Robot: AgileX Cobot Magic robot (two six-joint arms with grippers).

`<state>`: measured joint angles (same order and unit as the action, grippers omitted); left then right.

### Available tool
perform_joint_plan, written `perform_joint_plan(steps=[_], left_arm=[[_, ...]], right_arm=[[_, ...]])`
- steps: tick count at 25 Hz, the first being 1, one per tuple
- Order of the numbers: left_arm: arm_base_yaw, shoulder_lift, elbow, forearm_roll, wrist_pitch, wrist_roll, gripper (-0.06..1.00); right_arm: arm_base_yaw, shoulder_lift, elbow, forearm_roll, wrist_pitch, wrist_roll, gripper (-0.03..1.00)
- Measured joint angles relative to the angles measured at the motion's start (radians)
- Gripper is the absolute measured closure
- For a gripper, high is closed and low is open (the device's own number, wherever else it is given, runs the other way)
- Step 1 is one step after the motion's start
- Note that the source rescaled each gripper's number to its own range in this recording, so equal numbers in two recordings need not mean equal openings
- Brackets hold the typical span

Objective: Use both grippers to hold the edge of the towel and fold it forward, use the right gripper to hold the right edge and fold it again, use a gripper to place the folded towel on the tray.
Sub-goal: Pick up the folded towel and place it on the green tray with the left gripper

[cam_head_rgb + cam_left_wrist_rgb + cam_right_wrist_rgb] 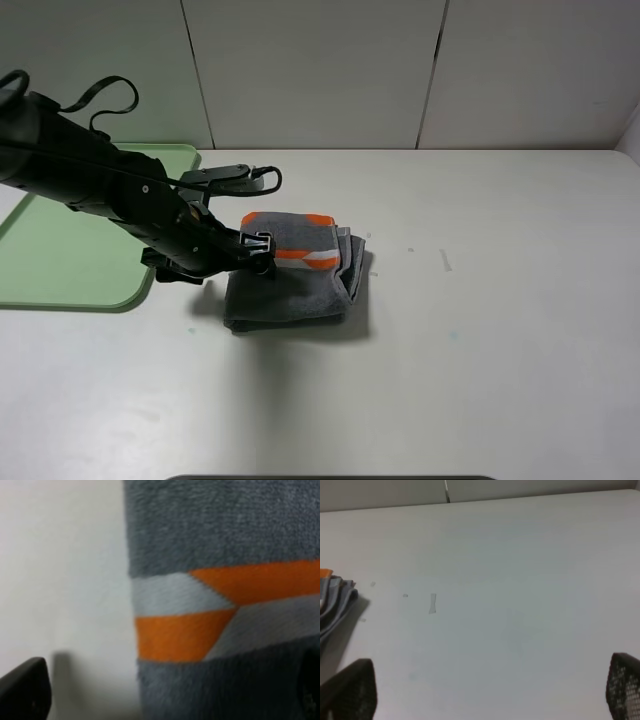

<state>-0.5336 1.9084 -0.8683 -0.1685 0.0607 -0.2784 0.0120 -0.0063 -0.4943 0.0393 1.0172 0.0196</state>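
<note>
The folded grey towel (pixel 298 288) with orange and white stripes lies near the middle of the white table. My left gripper (pixel 262 246) hovers over the towel's left edge, close above it. In the left wrist view the towel (pixel 225 530) fills the right side. The left gripper (pixel 167 690) is open, with one finger (pixel 25 690) over bare table and the other over the towel. The green tray (pixel 60 250) sits at the left. My right gripper (pixel 490 695) is open and empty over bare table, right of the towel (pixel 335 602). It is out of the high view.
The left arm (pixel 90 175) reaches in from the upper left and crosses over the tray's right part. A pale wall with panel seams stands behind the table. White table surface (pixel 500 300) extends right of the towel.
</note>
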Motion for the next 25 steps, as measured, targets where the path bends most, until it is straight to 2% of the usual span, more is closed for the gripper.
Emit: perform_joint_plan(steps=[11, 17, 18, 19, 25], left_arm=[[-0.017, 0.052, -0.048, 0.002, 0.023, 0.009, -0.05], [-0.017, 0.057, -0.049, 0.003, 0.023, 0.011, 0.08], [-0.017, 0.058, -0.05, 0.002, 0.024, 0.011, 0.14], [-0.018, 0.059, -0.05, -0.001, 0.024, 0.011, 0.28], [-0.022, 0.062, -0.05, -0.009, 0.024, 0.009, 0.66]], right_arm=[[0.0, 0.0, 0.0, 0.0, 0.0, 0.0, -0.03], [0.0, 0.0, 0.0, 0.0, 0.001, 0.0, -0.03], [0.0, 0.0, 0.0, 0.0, 0.001, 0.0, -0.03], [0.0, 0.0, 0.0, 0.0, 0.001, 0.0, -0.03], [0.0, 0.0, 0.0, 0.0, 0.001, 0.0, -0.03]])
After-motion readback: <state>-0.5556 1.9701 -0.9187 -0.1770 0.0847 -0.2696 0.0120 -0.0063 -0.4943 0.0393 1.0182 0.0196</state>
